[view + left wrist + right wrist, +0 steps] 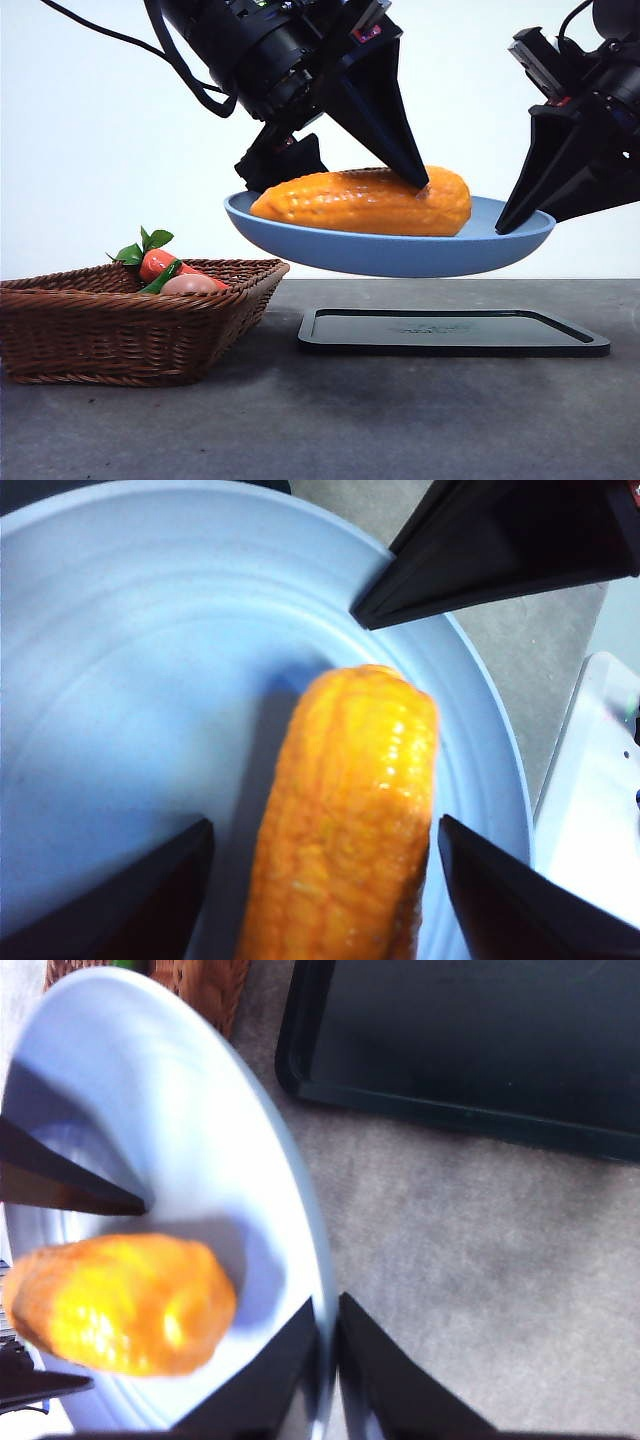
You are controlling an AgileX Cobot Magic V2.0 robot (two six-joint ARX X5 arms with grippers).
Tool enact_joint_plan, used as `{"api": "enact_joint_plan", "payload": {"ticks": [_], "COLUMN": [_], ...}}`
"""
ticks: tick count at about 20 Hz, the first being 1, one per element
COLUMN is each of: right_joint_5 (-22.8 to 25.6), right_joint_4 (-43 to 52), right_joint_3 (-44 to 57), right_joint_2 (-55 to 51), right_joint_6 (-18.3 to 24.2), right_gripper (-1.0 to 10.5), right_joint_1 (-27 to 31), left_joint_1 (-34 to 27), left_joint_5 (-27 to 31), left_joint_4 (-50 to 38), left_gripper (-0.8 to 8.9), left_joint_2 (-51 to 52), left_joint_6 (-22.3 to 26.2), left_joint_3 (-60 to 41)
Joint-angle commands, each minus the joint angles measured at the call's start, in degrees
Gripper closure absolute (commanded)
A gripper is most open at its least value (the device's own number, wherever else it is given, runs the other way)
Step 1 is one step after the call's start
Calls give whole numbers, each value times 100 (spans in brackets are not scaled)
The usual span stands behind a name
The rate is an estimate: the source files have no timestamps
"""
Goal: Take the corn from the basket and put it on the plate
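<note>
Left claw [325, 880] apart, straddling corn [365, 202]; right claw [328, 1360] pinching plate [500, 245] rim; basket [130, 330] edge-cropped.

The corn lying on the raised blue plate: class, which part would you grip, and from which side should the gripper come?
Grip the corn across its thick middle, coming from above with one jaw on each long side. It lies flat and lengthwise on the plate, so the rim blocks a level approach. The left gripper already straddles it so, jaws open; the right gripper pinches the plate's rim.

I read even, bright light against a blown-out white backdrop. Glare glints off the corn [350, 810]; its shadow darkens the plate [130, 700]. My right wrist view is mostly sharp, only the fingertips blurred.
</note>
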State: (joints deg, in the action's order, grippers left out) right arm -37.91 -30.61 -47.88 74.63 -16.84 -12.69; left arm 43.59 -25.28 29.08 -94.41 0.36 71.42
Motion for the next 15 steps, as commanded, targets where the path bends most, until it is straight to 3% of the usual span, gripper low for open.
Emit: {"api": "enact_joint_plan", "payload": {"ticks": [1, 7, 15], "right_joint_5": [-107, 70, 328], "right_joint_4": [70, 85, 387], "right_joint_3": [-125, -125, -133], "right_joint_2": [57, 59, 133], "right_joint_6": [-28, 20, 15], "right_gripper": [945, 945, 945], "right_joint_1": [-13, 15, 402], "left_joint_1": [52, 52, -15], "left_joint_5": [15, -138, -142], "left_joint_4": [4, 234, 1143], "left_gripper": [435, 435, 435], "left_joint_2": [-109, 55, 210], "left_joint_6": [7, -39, 74], "left_joint_3": [98, 496, 1753]}}
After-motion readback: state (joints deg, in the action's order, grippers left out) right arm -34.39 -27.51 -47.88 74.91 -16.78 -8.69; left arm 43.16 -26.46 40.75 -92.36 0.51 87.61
